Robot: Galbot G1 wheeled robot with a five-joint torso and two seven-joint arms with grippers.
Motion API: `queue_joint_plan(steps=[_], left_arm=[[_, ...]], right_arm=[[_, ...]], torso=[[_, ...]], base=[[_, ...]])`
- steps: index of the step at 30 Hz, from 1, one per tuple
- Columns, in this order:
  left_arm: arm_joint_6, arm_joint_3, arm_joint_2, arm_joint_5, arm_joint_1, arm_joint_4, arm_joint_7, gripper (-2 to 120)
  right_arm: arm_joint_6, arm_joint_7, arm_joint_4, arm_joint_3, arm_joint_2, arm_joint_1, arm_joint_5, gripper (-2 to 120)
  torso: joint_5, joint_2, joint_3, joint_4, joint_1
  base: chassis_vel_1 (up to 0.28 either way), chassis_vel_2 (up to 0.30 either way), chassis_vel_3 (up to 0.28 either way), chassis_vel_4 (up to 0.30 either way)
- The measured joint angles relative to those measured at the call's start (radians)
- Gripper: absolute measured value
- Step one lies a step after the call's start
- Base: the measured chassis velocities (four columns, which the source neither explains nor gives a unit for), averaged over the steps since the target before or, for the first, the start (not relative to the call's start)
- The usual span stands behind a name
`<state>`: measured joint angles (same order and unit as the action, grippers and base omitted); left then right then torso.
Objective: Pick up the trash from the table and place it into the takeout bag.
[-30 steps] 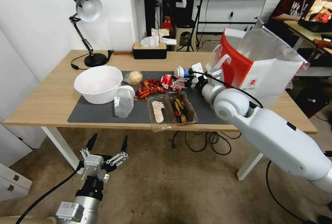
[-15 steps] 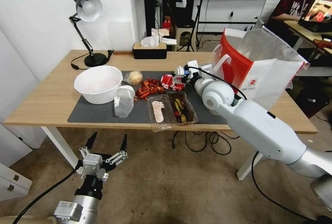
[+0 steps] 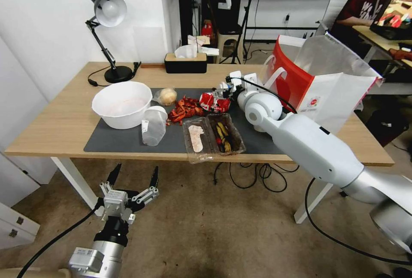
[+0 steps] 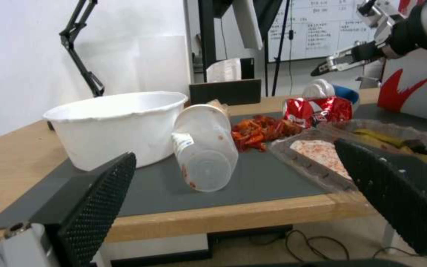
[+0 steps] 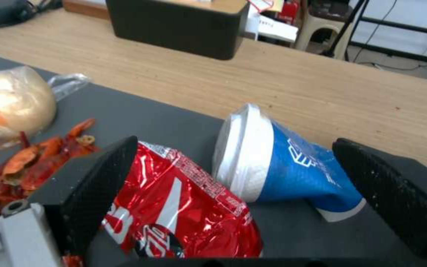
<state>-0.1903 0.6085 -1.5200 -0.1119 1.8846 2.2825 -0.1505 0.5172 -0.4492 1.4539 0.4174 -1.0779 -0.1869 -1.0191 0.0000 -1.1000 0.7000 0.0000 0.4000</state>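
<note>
Wrapper (image 5: 184, 207) and cup (image 5: 293, 170) between hand (image 5: 243, 193) fingers

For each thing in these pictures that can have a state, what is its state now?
Takeout bag: upright, mouth open.
Blue-and-white cup: on its side, lid on.
Clear plastic cup: tipped over, leaning on the bowl.
White bowl: upright.
Red wrapper: crumpled.
Clear tray: lying open.
Right hand: open, above the cup and wrapper.
Left hand: open, in front of the table edge.

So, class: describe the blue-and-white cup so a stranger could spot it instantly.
Start at the dark grey mat on the table. Near the takeout bag lies the blue-and-white cup, tipped over beside a red wrapper. Nothing else there is blue.
</note>
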Motion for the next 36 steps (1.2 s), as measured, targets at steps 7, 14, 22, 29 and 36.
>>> queue_joint_plan(steps=[7, 14, 22, 29, 36], left_arm=[[0.003, 0.006, 0.013, -0.017, -0.008, 0.0, 0.003, 100], [0.007, 0.006, 0.018, -0.022, -0.014, -0.004, 0.003, 100], [0.02, 0.005, 0.022, -0.03, -0.021, -0.007, 0.004, 100], [0.021, 0.009, 0.025, -0.037, -0.026, -0.007, 0.007, 100], [0.021, 0.008, 0.025, -0.037, -0.027, -0.007, 0.007, 100]], right_arm=[[0.024, 0.004, -0.049, 0.013, -0.029, 0.025, -0.001, 100], [0.037, 0.063, -0.076, 0.035, -0.034, 0.041, 0.0, 100], [0.091, 0.103, -0.115, 0.049, -0.047, 0.047, -0.001, 100], [0.112, 0.106, -0.137, 0.051, -0.061, 0.037, 0.0, 100], [0.115, 0.103, -0.154, 0.046, -0.07, 0.022, 0.0, 100]], torso=[[0.0, 0.0, 0.0, 0.0, 0.0], [0.0, 0.0, 0.0, 0.0, 0.0], [0.0001, 0.0, 0.0, 0.0, 0.0], [0.0, 0.0, 0.0, 0.0, 0.0], [0.0, 0.0, 0.0, 0.0, 0.0]], base=[[0.0, 0.0, 0.0, 0.0], [0.0, 0.0, 0.0, 0.0], [0.0, 0.0, 0.0, 0.0], [0.0, 0.0, 0.0, 0.0], [0.0, 0.0, 0.0, 0.0]])
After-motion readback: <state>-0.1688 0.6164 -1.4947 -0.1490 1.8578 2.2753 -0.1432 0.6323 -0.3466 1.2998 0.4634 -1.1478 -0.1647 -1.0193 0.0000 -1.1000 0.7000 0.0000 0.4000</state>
